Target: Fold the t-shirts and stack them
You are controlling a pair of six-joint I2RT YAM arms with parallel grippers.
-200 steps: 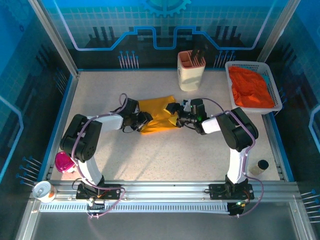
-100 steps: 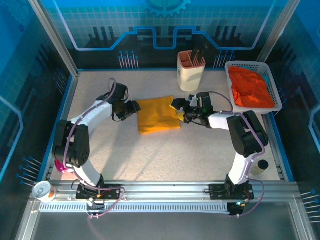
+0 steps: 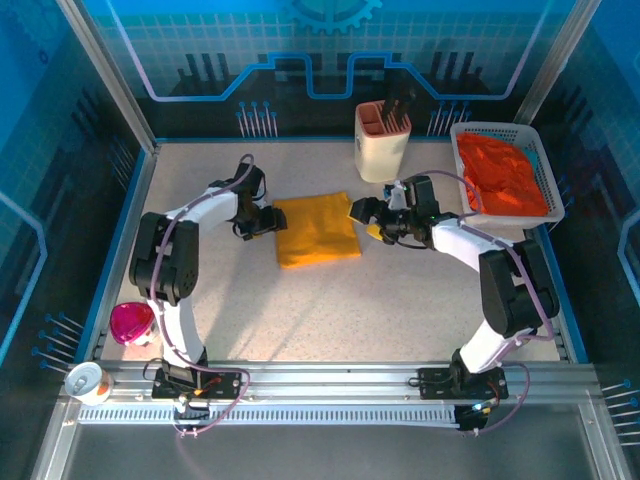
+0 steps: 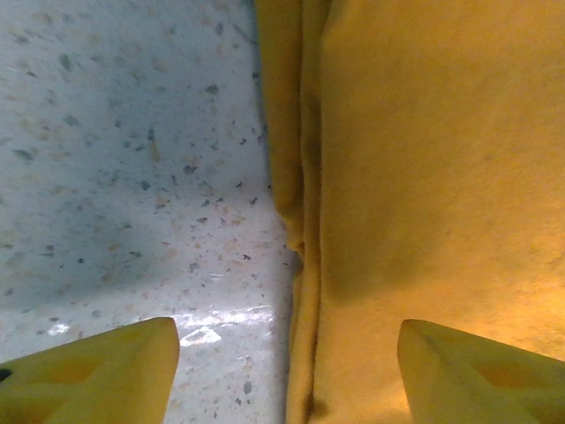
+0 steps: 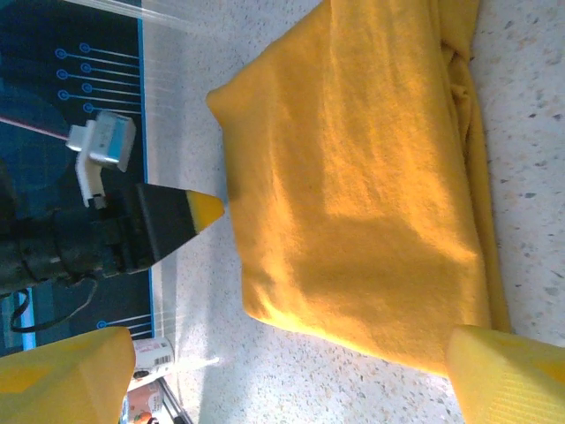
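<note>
In front of the cream holder and to its left, the mustard-yellow t-shirt lay folded into a flat rectangle, its layers showing along one edge. The left gripper straddled that edge, jaws parted and empty. The right gripper hovered just before the holder, spread wide and empty. Right of the holder, the orange-red t-shirt lay crumpled in the basket.

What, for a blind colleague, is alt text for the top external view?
A folded mustard-yellow cloth t-shirt lies on the speckled table with the left tool open at its left edge and the right tool open at its right. An orange-red cloth t-shirt lies in a white mesh plastic basket.
</note>
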